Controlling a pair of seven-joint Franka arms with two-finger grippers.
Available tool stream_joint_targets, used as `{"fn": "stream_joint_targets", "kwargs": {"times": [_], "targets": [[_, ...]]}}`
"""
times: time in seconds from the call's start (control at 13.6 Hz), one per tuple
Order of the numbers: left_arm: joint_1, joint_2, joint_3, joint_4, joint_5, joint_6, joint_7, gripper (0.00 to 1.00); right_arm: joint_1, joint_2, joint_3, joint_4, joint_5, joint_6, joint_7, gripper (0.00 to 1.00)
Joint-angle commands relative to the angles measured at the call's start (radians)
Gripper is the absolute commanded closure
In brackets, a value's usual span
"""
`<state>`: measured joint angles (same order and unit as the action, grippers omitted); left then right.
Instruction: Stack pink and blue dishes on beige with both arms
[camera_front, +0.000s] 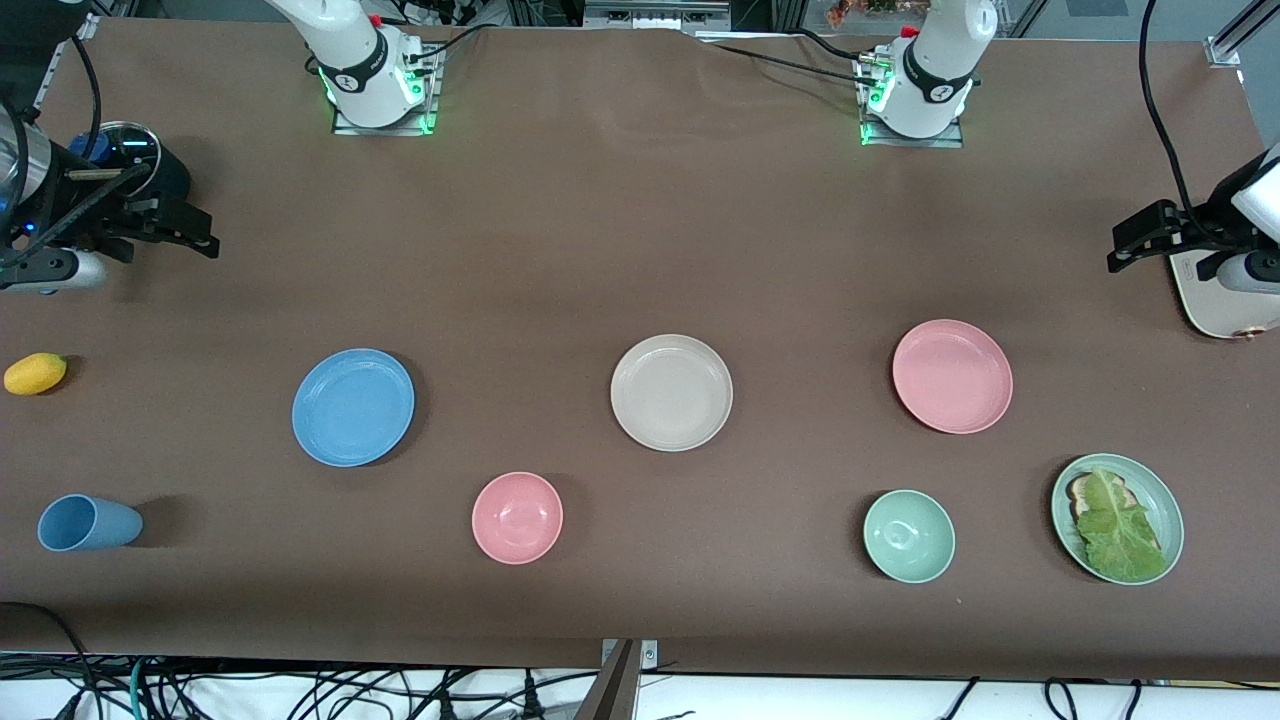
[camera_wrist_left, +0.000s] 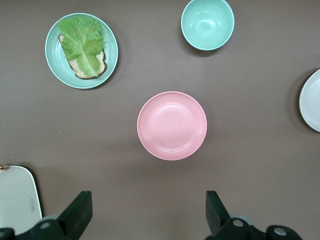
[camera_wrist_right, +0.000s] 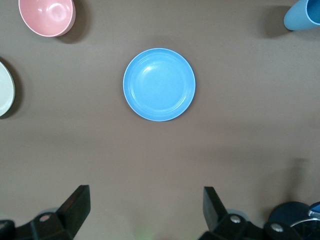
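At the right arm's end of the table, the right gripper (camera_front: 195, 235) hangs in the air above bare table, with its jaws wide apart and nothing between them; its black fingers (camera_wrist_right: 75, 207) show in the right wrist view. Nearer to the front camera than this gripper lie a yellow fruit (camera_front: 35, 373), maybe a lemon, and a blue cup (camera_front: 88, 523) on its side.

The blue plate (camera_front: 353, 407) lies flat on the table, well apart from the others. The pink bowl (camera_front: 517, 517) stands nearer to the camera, between the blue plate and the beige plate (camera_front: 671, 392). The beige plate sits about in the middle of the table and carries nothing.

The pink plate (camera_front: 952, 376) lies flat toward the left arm's end. Nearer to the camera are a green bowl (camera_front: 909, 536) and a green plate (camera_front: 1168, 500) with bread and a lettuce leaf (camera_front: 1115, 525) on it.

The left gripper (camera_front: 1135, 245) hangs near a white board (camera_front: 1215, 310) at the table's edge, jaws wide apart and holding nothing.
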<state>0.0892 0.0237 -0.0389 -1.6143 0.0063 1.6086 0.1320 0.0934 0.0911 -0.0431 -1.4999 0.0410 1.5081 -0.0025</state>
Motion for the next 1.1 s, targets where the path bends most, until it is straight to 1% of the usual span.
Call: {"fn": "stream_joint_targets", "kwargs": {"times": [0.0,0.15,1.03], "targets": [[-0.002,0.007,0.002,0.019,0.003,0.001,0.023,0.00,-0.004,-0.019,0.005,-0.024,-0.003,0.009,0.007,0.00],[-0.003,0.007,0.002,0.017,0.003,0.007,0.023,0.00,-0.006,-0.007,0.002,0.001,0.000,0.011,-0.007,0.00],[-0.011,0.015,0.002,0.017,0.003,0.007,0.023,0.00,-0.012,-0.001,0.002,0.003,0.000,0.014,-0.004,0.00]]}}
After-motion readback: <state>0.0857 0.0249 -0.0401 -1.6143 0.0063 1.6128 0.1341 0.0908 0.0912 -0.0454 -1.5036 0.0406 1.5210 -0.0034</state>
